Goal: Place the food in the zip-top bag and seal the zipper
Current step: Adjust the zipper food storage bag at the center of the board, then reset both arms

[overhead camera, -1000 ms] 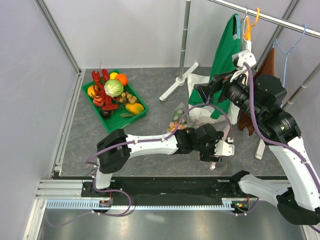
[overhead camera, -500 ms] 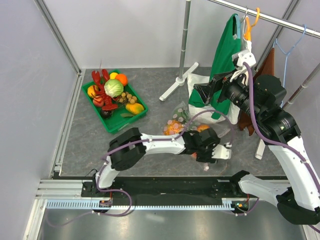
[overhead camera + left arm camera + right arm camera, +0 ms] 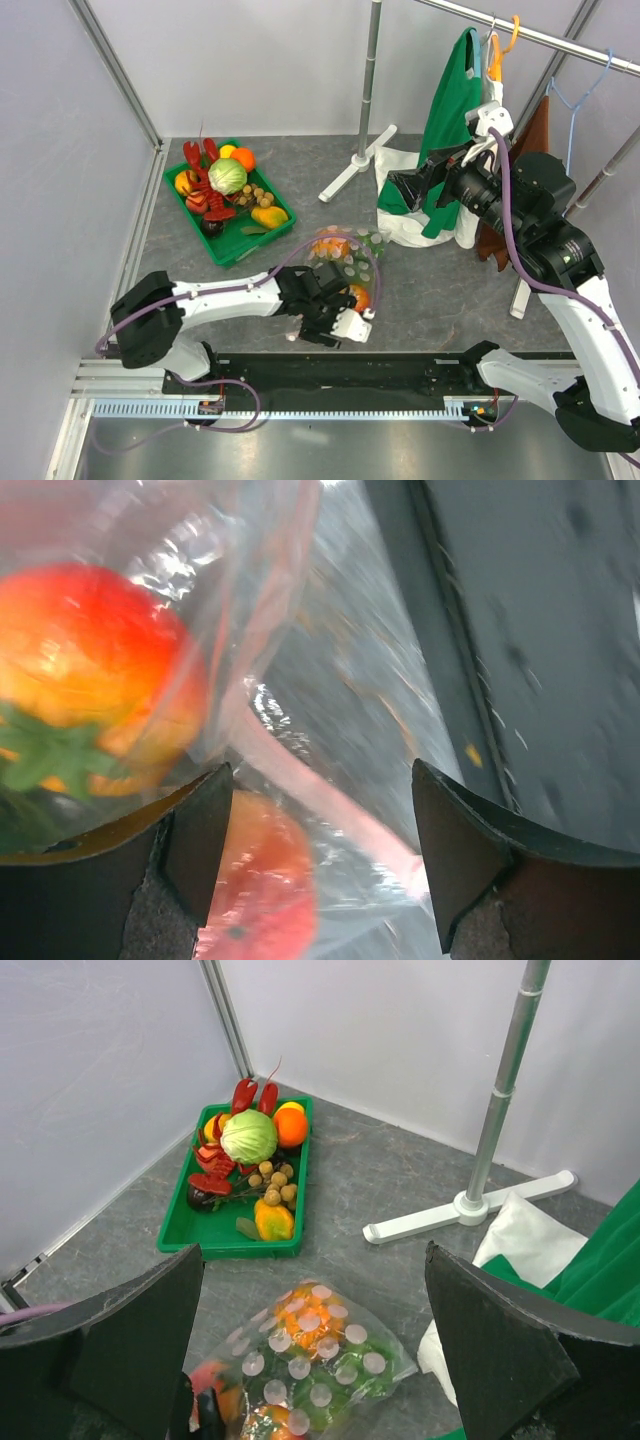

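Here grey table [image 3: 300,180] bears zip-top bag [image 3: 343,246]; pale walls [image 3: 270,60].

Glossy clr plastic bag [image 3: 315,1355]

Grey speckled tabletop [image 3: 300,215] is carrying clutter.
Green plastic tray [image 3: 262,243], clear pink-dotted zip-top bag [image 3: 345,250] and white stand foot [image 3: 355,165] are lying apart.

one zip-top bag [image 3: 310,1345]; one green tray [image 3: 215,1238]
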`<state>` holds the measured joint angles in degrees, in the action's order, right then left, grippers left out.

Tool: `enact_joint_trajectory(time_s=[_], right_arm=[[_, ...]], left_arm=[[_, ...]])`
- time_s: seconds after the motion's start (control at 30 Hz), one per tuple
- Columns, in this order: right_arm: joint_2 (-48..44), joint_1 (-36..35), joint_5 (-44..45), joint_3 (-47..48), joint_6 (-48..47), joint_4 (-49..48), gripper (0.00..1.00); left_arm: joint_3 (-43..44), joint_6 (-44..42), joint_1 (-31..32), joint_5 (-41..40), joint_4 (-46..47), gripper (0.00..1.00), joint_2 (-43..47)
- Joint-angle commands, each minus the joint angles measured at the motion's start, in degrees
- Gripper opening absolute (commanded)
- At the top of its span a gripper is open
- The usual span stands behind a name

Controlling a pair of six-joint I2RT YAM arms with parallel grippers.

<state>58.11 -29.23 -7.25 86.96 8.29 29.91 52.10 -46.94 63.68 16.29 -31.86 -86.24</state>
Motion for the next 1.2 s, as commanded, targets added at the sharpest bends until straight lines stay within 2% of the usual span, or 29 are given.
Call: enact_joint_trajectory(time_s=[0.0,0.07,0.13,0.23,0.27,0.43,0.47,0.53,0.63,0.7,0.73,0.83,0.9,1.17], right_arm=[[-0.36,0.14,-0.84,-0.47,-0.47,-2.05,0.98],[-0.36,0.14,-0.67,-0.56,-1.17,-1.7,0.98],[-0.27,0.23,-0.66,-1.08,-1.44,-1.35,0.98],[-0.54,0.14,-0.84,-3.1,-1.0,-0.91,0.98],[-0.8,0.14,-1.1,-3.63,-0.56,-0.82,0.98],[-2.73,0.4,-4.78,-7.41,-0.12,-0.56,0.98],[-3.17,0.84,-6.01,-8.11,-0.47,-0.38,0.98],[-4.49,0.85,-12.42,-10.57,-4.41,1.37,0.98],[-5.98,0.84,-15.6,-14.53,-7.76,5.23,0.98],[-6.69,0.84,-16.04,-16.89,-10.03,7.69,0.98],[-7.04,0.93,-16.83,-17.69,-11.01,8.31,0.98],[-9.14,0.84,-15.44,-20.51,-13.3,9.55,0.98],[-10.11,0.84,-15.08,-22.35,-14.26,9.9,0.98],[-13.98,0.85,-10.6,-22.98,-13.31,8.68,0.98]], left_arm=[[-1.39,-7.29,-1.62,3.73,-9.53,0.8,6.68],[0.02,-5.29,-1.8,7.67,-11.99,0.82,10.02],[4.22,-2.04,-1.72,10.32,-12.53,0.89,15.64],[12.31,6.92,-2.59,11.92,-12.88,0.96,19.96],[14.42,11.99,-4.95,12.53,-13.14,0.98,20.23],[30.59,24.66,-17.16,20.6,-23.68,1.0,16.9],[32.52,26.18,-22.15,21.58,-25.08,1.0,16.46],[37.45,30.12,-27.44,23.68,-28.77,1.0,15.23],[42.46,32.08,-40.78,25.98,-34.56,1.0,13.21],[43.27,32.7,-46.6,26.59,-36.95,1.0,12.67],[42.66,33.4,-52.55,27.29,-37.83,1.0,12.85],[38.71,34.19,-61.88,28.09,-38.63,1.0,13.9],[37.3,33.5,-65.24,29.23,-38.11,1.0,15.21],[32.19,31.21,-65.7,20.19,-33.89,1.0,23.11]])
